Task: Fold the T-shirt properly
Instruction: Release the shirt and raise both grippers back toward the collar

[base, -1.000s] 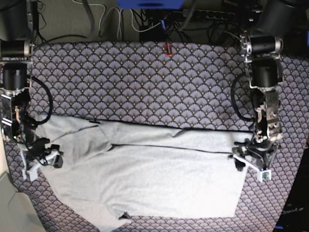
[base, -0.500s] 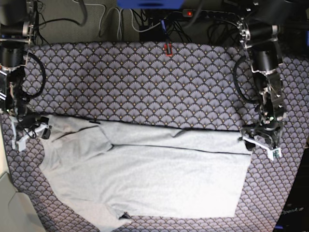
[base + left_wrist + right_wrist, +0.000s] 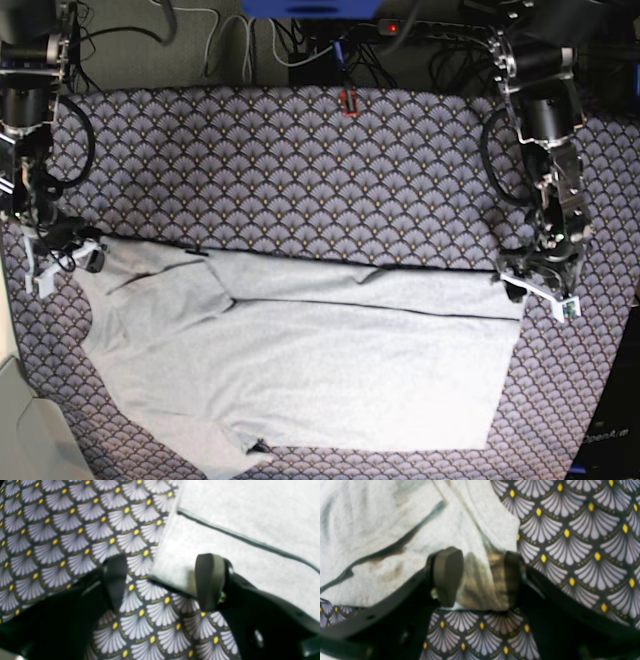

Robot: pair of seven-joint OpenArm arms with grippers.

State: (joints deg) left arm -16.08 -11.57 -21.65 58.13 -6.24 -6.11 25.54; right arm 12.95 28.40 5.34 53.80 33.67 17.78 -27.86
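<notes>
Base view: the T-shirt [image 3: 300,365] lies flat on the tablecloth [image 3: 300,170], spread across the near half of the surface, with a folded band along its far edge and a sleeve reaching toward the left side. Its near edge runs close to the near edge of the picture.

The left gripper [image 3: 540,285] stands at the shirt's far right corner. In the left wrist view, the left gripper [image 3: 162,580] has its jaws apart; one finger [image 3: 208,580] is over the corner of the T-shirt [image 3: 237,530], and the other finger is over bare tablecloth [image 3: 62,530]. The fabric corner lies between the two fingers, unclamped. A dark fold line crosses the fabric behind the finger.

The right gripper [image 3: 60,262] stands at the shirt's far left end, at the sleeve. In the right wrist view, the right gripper [image 3: 480,577] also has its jaws apart, with a tongue of the T-shirt [image 3: 395,530] lying between the fingers [image 3: 447,575]. Whether either finger touches the cloth cannot be determined. Bare tablecloth [image 3: 582,542] lies to the right of the sleeve.

The tablecloth carries a purple-grey fan pattern with yellow dots and covers the whole work surface. Beyond its far edge, cables [image 3: 220,40] run over a dark floor, and a small red object [image 3: 347,102] sits at the cloth's far edge.
</notes>
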